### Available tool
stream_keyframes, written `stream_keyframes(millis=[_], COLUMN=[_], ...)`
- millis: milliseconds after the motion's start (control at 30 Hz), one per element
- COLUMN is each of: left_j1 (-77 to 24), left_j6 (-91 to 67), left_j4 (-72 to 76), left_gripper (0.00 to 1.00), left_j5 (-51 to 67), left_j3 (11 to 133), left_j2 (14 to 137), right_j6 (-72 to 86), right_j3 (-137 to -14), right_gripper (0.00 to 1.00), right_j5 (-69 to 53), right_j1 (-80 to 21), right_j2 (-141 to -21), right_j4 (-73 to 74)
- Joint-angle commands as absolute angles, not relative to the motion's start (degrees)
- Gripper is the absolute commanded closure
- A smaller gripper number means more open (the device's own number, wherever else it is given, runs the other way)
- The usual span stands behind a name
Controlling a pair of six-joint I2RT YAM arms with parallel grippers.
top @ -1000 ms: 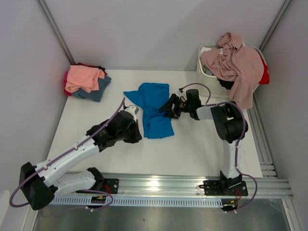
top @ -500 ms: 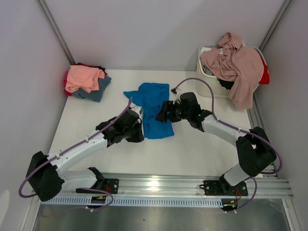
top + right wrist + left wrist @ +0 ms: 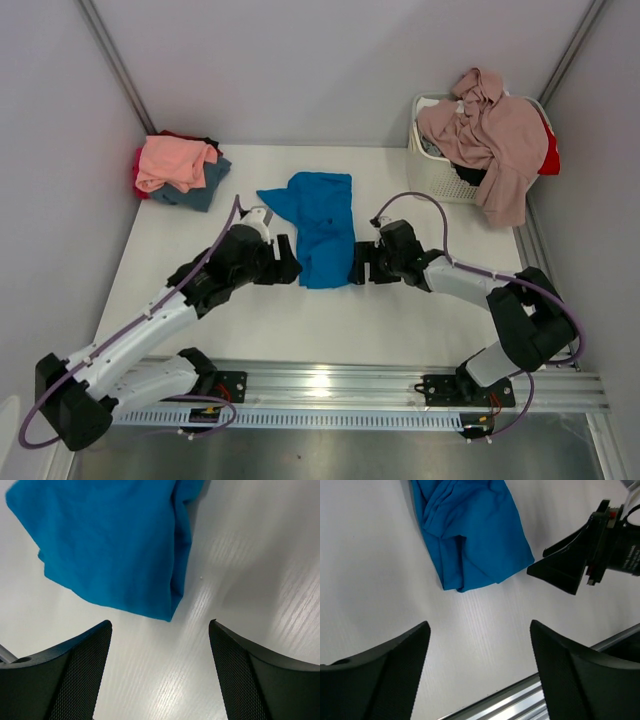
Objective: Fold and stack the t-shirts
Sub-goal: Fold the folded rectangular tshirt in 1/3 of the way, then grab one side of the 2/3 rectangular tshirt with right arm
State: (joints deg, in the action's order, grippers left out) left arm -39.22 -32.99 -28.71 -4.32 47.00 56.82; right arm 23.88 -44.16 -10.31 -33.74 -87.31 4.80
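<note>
Both claws now flank the near hem of the bright blue t-shirt [image 3: 322, 228]. A second back the right claw [image 3: 160, 660] sat up on the cloth's middle and the left claw [image 3: 480, 665] was pinched shut.

Left claw: fingers spread wide, nothing between them, bare table [image 3: 485, 630] under the gap. Right claw: likewise spread and empty, just beside the shirt's near right corner.

Blue shirt lies mid-table as a long strip, sides turned in, free of both claws. Judgement: the lengthwise fold is laid and let go, and the claws sit either side of the hem probably to take its corners for the cross fold.

Further out, a salmon pink t-shirt [image 3: 175, 160] tops the stack at the far left corner, with a slate blue-grey t-shirt [image 3: 205, 188] under it. A dusty mauve-pink t-shirt [image 3: 495, 135] drapes over the white basket [image 3: 440, 172] at far right, unfolded.

Views: the left wrist camera shows doubled layers and a crease at the hem, plus the right claw's fingertip near the corner. The right wrist camera shows the turned-in edge. Only the top camera shows stack and basket.
</note>
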Motion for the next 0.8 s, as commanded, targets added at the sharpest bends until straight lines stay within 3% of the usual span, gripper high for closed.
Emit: stream_keyframes(millis=[0, 33, 67, 333, 567, 667, 767], left_j1=[-36.92, -36.57, -36.21, -36.04, -35.95, -35.86, -35.86], left_j6=[-32.87, -33.39, -33.75, -37.44, -34.81, -32.96, -32.78], left_j4=[-24.87, -24.96, -25.13, -29.08, -28.66, -29.0, -29.36], left_gripper=[0.11, 0.02, 0.01, 0.01, 0.01, 0.01, 0.12], left_j5=[-1.86, -1.76, -1.93, -7.2, -1.5, 1.13, 0.27], left_j3=[44.56, 44.47, 44.39, 43.67, 44.21, 43.86, 43.77], left_j2=[53.36, 53.18, 53.0, 52.64, 51.6, 50.28, 47.56], right_j6=[24.6, 25.31, 26.1, 33.65, 47.62, 56.93, 61.52], right_j3=[-42.55, -41.84, -41.14, -37.27, -34.72, -34.28, -33.84], right_gripper=[0.18, 0.18, 0.18, 0.18, 0.19, 0.22, 0.38], right_j5=[-11.94, -13.17, -14.58, -26.62, -39.71, -44.2, -45.44], right_j1=[-31.56, -30.86, -30.07, -26.99, -26.45, -27.07, -27.95], right_j2=[-86.92, -87.18, -88.06, -94.03, -106.15, -113.19, -116.8], right_j4=[-1.73, -2.98, -4.38, -16.33, -39.67, -52.7, -59.93])
